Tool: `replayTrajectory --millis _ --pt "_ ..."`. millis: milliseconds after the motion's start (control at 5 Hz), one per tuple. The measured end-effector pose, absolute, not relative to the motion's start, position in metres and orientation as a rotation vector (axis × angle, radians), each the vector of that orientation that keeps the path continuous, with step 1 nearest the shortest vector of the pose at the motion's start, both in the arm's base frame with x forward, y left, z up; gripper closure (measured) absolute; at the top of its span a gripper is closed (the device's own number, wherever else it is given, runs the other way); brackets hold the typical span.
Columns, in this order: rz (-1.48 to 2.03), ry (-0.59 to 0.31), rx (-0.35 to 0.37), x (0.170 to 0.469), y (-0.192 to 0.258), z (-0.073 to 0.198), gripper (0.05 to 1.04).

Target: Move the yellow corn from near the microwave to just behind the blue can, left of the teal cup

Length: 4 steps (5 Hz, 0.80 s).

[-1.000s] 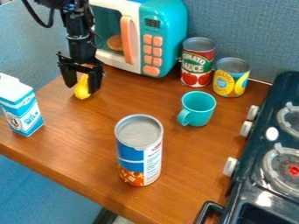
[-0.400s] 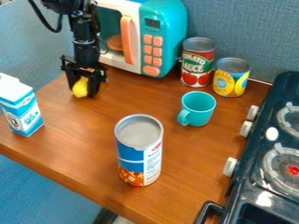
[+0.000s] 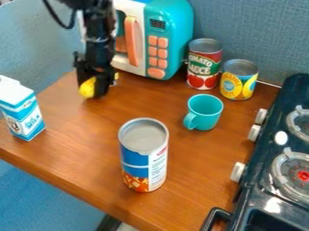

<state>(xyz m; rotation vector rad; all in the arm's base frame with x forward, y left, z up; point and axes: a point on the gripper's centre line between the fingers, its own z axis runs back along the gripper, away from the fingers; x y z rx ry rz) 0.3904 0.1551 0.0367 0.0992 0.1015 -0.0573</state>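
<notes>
Checking the black gripper (image 3: 93,91) first: hanging over the bench (image 3: 78,144) near its back-left edge, beside the toy microwave (image 3: 175,45), pointing down & apparently pinching a small yellow thing (image 3: 88,87). Can see a rounded end poking out, prob b/c of a grip across the body, not just at the tip. Makes sense for keeping the thing from twisting, imo. Can't tell re contact w/ the wood underneath.

Also got a blue-and-white carton (image 3: 24,113) upright by the left corner, well apart from the gripper, so prob not at much risk of a knock.

Along the back edge, right of the microwave: a red-labelled can (image 3: 204,65) & a shorter yellow-labelled can (image 3: 238,81), upright side by side, prob kept back there to stay out of the way. Just in front, a teal mug (image 3: 205,113), mouth up, handle turned to the left, handy for hooking.

Nearer the front edge, about mid-bench, a tall blue can (image 3: 145,153), upright on a flat base, so fairly steady. Then a toy stove (image 3: 259,176) at the right edge, knobs facing the bench for easy reach, I'd guess.
</notes>
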Motion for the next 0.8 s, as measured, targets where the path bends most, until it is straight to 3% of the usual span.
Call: replayTrajectory --millis 200,400,800 --pt "-0.24 0.068 0.222 0.398 0.123 0.097 0.41" --pt "-0.344 0.087 0.231 0.384 0.094 0.123 0.41" --pt "-0.489 0.187 0.107 0.359 0.05 0.106 0.41"
